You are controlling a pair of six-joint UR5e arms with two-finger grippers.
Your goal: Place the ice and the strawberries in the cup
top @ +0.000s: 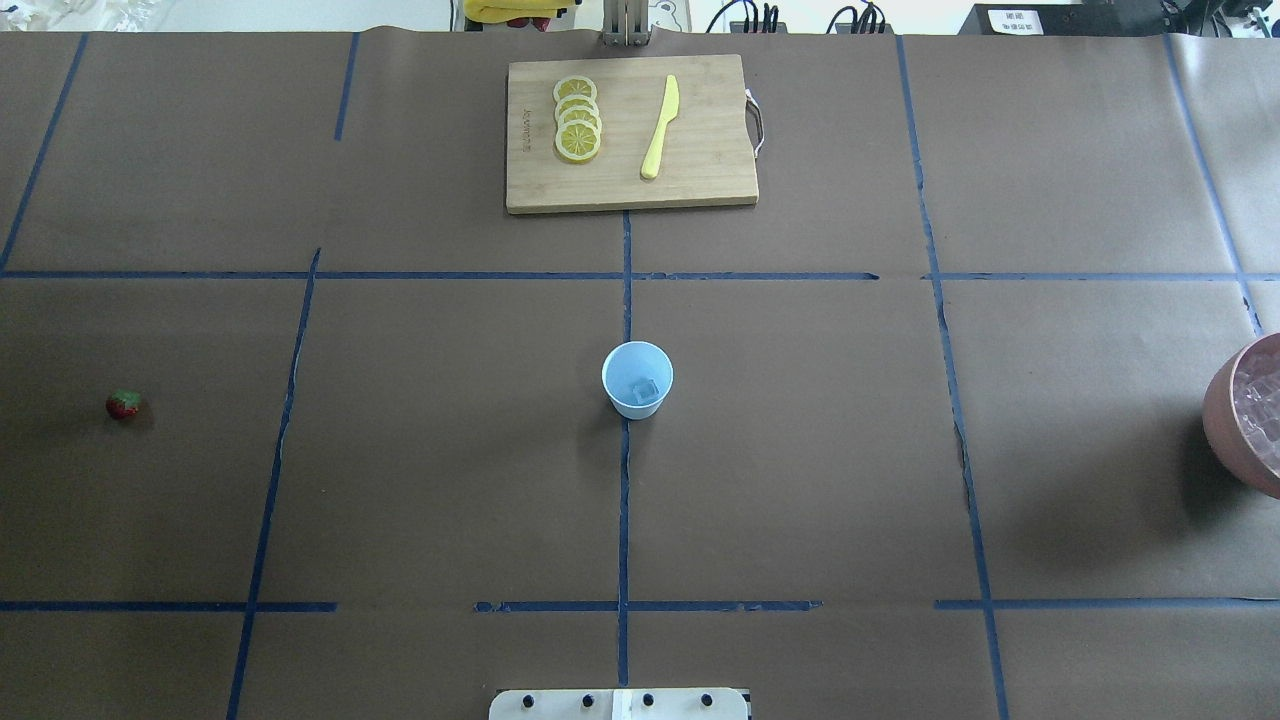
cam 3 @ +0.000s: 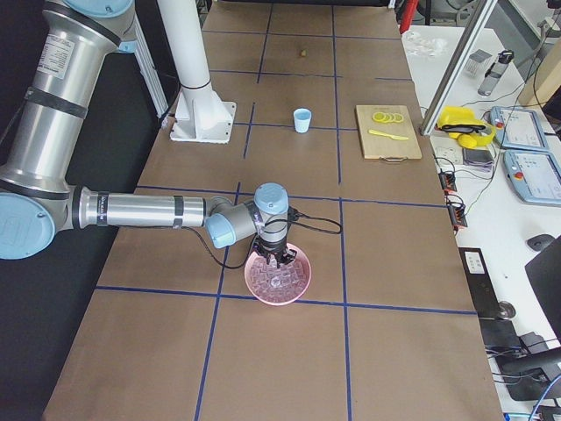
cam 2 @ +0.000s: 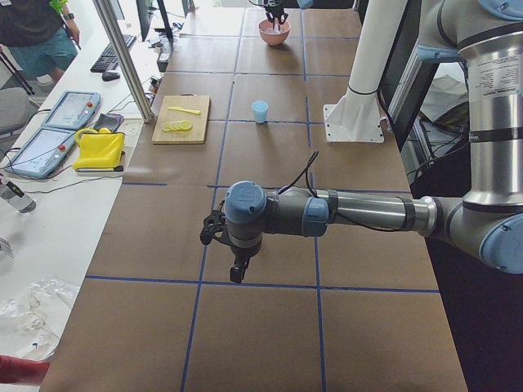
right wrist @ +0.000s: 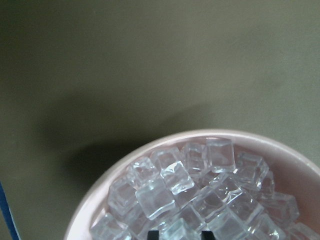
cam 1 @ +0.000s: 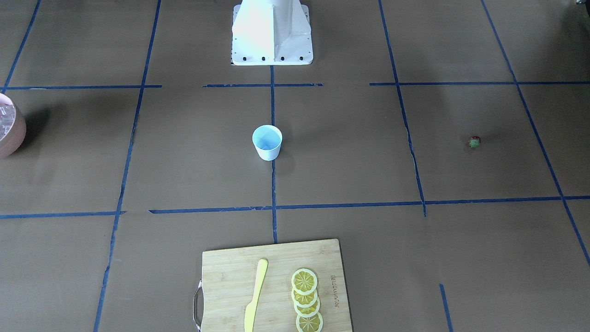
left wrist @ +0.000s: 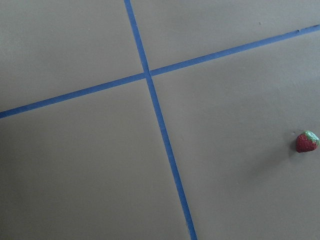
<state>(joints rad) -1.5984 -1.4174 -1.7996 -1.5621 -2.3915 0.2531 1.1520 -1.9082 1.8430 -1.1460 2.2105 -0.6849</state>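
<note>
Right wrist-mounted view, lower half: I am fetching clear ice cubes (right wrist: 172,175) from the pink round bowl (right wrist: 280,150), my right gripper (right wrist: 181,234) showing no clear grip; next likely lifting one to the white paper cup (top: 637,380), overhead centre.

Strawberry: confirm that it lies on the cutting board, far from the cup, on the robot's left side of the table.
Wrong in one respect. The strawberry lies on the bare table, not on the cutting board, which holds only lemon slices and a yellow knife. The overhead exterior view shows this. It is indeed far from the cup, on the robot's left side.
</note>
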